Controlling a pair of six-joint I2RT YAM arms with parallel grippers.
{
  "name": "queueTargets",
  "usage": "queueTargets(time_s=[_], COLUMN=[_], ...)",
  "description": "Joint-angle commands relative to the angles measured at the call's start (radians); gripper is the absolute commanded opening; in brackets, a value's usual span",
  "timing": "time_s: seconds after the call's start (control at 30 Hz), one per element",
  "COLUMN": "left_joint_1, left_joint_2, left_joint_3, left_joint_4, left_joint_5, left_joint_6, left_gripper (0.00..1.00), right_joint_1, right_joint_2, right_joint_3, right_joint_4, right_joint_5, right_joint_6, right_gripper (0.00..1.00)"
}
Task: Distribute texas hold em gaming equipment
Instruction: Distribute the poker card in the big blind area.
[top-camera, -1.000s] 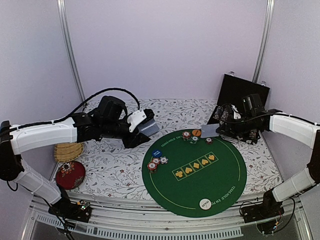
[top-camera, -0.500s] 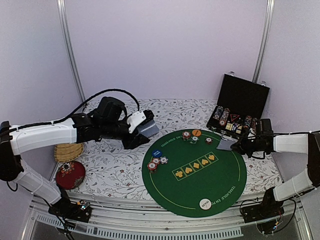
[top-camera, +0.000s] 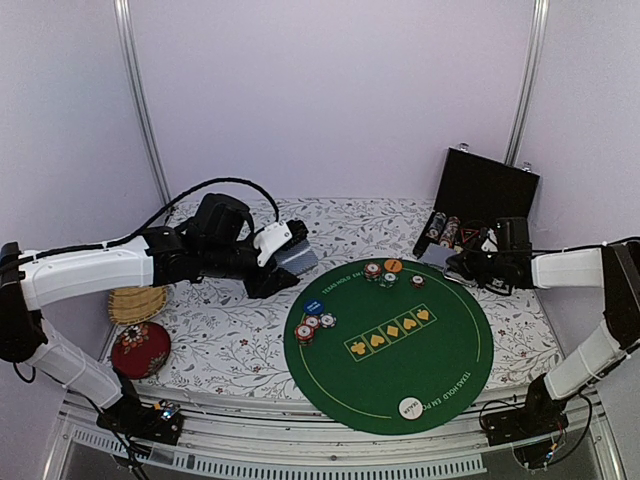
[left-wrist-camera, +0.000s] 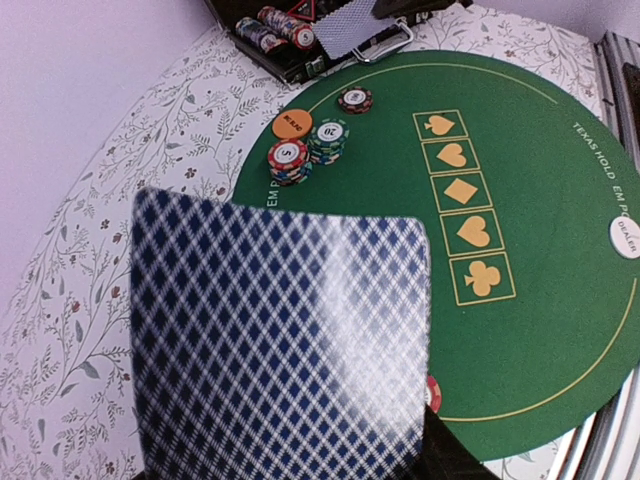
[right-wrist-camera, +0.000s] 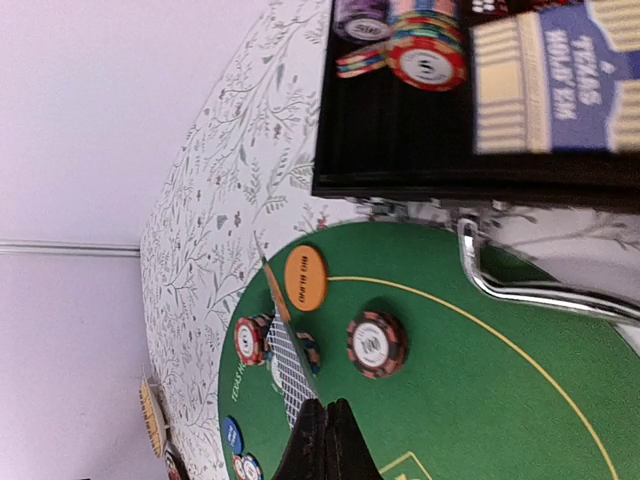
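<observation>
Top view: left fingers pinch blue-backed cards above the floral desk, left of the green mat. Right fingers pinch a single card at the mat's far edge, beside the chip case. Chip stacks sit on the mat.
Left wrist: blue-backed cards fill the foreground, the grip itself hidden.
Right wrist: right fingers pressed together on the single card, seen edge-on, near the orange button.

Looking down the feed, I'm seeing a red round cushion sitting near-left on the flowery worktop, with a woven straw basket lying just behind it. A round green felt mat is covering the middle-right, and a black case is standing open just beyond its far-right edge.
</observation>
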Motion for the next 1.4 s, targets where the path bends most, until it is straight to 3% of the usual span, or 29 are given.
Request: queueTargets(time_s=[0.0,0.37,0.7,0.97,1.37], left_joint_1=[0.011,0.011,0.011,0.01,0.01], left_joint_2=[-0.019,-0.019,-0.013,-0.019,-0.026], left_joint_3=[-0.009,-0.012,-0.009,-0.011,-0.012], left_joint_4=[0.024,0.025,0.023,0.024,0.021], left_joint_5=[-0.007,-0.008,-0.004,-0.004,-0.007], left_joint_6=[0.008,0.008,0.006,0.006,0.01], left_gripper=[0.51,0.51,0.51,0.51,0.51], right_joint_1=[0.052,0.099,0.215,0.223,0.249], right_joint_2=[0.098,0.405,0.642,0.69,0.736], right_joint_3=[0.116,0.522,0.688,0.665,0.689], right_joint_4=[0.05,-0.09,0.034,0.087,0.068], right_joint_5=[0.036,-0.046,-0.057,0.087,0.033], right_joint_6=[-0.013,-0.132,0.067,0.216,0.226], right_gripper=[0.02,0.02,0.02,0.02,0.02])
